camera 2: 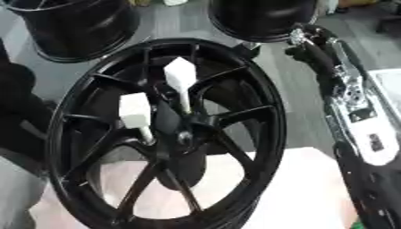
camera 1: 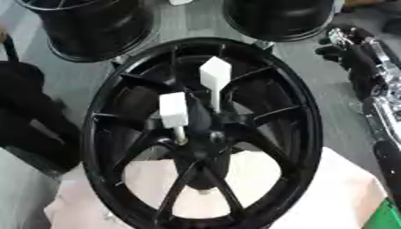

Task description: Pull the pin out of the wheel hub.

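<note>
A large black spoked wheel hub [camera 1: 301, 134] stands tilted in the middle, resting on a pale cloth-covered surface [camera 1: 344, 192]. Two white pins with blocky heads stick out of its centre. The nearer pin [camera 1: 174, 108] has a thin shaft running down into the hub beside the centre hole. The farther pin [camera 1: 215, 76] stands higher, just behind it. My right arm [camera 2: 348, 96], silver and black, runs up the right side. Its right hand [camera 2: 304, 39] is beyond the rim's upper right, apart from both pins. My left hand shows in no view.
Two more black rims stand at the back, one left [camera 1: 94, 27] and one right [camera 1: 282, 18]. A dark bulky shape [camera 1: 27, 112] lies against the wheel's left side. A green object [camera 1: 389, 218] pokes in at the lower right corner.
</note>
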{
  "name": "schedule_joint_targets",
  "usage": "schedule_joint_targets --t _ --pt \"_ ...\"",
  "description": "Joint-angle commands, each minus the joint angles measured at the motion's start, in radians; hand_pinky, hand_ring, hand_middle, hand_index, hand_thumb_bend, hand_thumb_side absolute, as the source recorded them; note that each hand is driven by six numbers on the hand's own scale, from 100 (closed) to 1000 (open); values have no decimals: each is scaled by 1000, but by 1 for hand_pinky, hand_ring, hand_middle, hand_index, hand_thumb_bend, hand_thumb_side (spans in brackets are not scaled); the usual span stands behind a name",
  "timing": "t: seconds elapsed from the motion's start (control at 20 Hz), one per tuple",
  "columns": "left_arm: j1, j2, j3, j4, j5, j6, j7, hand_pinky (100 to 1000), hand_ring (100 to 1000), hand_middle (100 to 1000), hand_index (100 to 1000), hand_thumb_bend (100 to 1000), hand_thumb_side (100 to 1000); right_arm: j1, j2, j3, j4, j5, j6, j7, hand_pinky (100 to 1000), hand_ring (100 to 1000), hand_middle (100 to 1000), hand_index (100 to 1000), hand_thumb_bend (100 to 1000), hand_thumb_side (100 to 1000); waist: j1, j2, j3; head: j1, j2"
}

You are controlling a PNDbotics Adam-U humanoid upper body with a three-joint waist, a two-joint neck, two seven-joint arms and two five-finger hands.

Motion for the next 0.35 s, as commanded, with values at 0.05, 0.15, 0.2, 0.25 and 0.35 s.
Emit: schedule_joint_targets --t 0.05,0.15,0.2,0.25,0.35 --pt "5 -154 46 -81 172 -76 265 788 740 667 743 441 509 -15 -9 -15 -26 -9 -1 -11 837 677 626 809 100 507 -7 -19 -2 1 -1" --pt "28 -270 56 -87 290 -153 407 787 741 672 738 443 516 -19 -3 -16 -28 -13 -2 -13 837 677 626 808 100 507 -14 -16 -5 4 -2" --pt "39 -317 61 -80 336 -192 467 787 744 681 737 442 511 -21 0 -16 -29 -14 -2 -14 837 677 626 808 100 506 -18 -15 -7 5 -3" --pt "47 -352 61 -70 367 -227 516 787 751 688 739 444 514 -23 3 -16 -31 -16 -2 -15 837 677 626 808 100 506 -21 -14 -8 6 -2" --pt "57 -388 54 -51 402 -273 573 794 799 735 759 464 518 -25 5 -17 -33 -18 -3 -16 837 677 626 808 100 506 -24 -13 -10 9 -1"
